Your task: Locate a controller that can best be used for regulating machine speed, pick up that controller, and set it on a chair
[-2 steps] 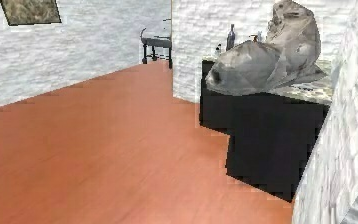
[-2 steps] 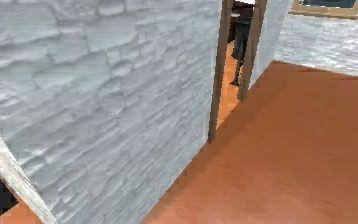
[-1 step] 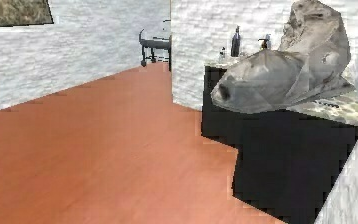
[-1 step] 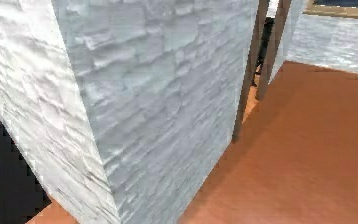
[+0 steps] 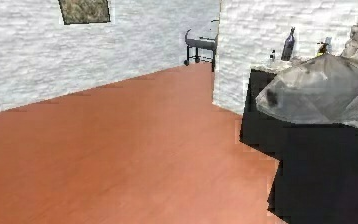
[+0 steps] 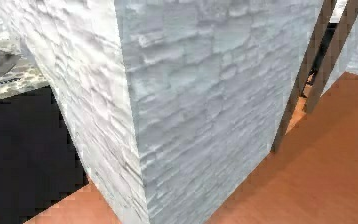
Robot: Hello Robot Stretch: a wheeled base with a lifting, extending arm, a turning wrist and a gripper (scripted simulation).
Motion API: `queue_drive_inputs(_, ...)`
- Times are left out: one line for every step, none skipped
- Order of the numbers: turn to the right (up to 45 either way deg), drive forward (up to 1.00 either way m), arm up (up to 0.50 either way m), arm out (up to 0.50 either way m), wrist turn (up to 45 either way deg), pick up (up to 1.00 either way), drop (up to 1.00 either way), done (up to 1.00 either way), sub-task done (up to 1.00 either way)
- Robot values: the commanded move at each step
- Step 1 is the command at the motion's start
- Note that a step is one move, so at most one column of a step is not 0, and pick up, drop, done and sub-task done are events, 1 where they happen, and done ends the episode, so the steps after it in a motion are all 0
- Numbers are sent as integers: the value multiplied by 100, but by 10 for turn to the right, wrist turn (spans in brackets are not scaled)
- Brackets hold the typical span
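Observation:
A black counter (image 5: 317,170) with a pale stone top (image 5: 277,68) stands at the forward view's right. On it are a dark bottle (image 5: 289,45), a small white object (image 5: 272,57) and another small item (image 5: 325,45); they are too small to name. Far back by the white wall corner stands a grey barbecue grill on a wheeled stand. The same black counter (image 6: 27,150) and its stone top (image 6: 12,75) appear at the arm side view's left.
Red-brown floor (image 5: 117,140) spreads wide across the forward view's left and middle. White brick walls (image 5: 47,60) bound it, with a framed picture (image 5: 84,10). A brick wall corner (image 6: 187,100) stands close in the arm side view, a wooden door frame (image 6: 307,70) to its right.

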Motion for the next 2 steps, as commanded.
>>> queue_drive_inputs(0, 100, 0, 0, 0, 0, 0, 0, 0)
queue_drive_inputs(0, 100, 0, 0, 0, 0, 0, 0, 0)
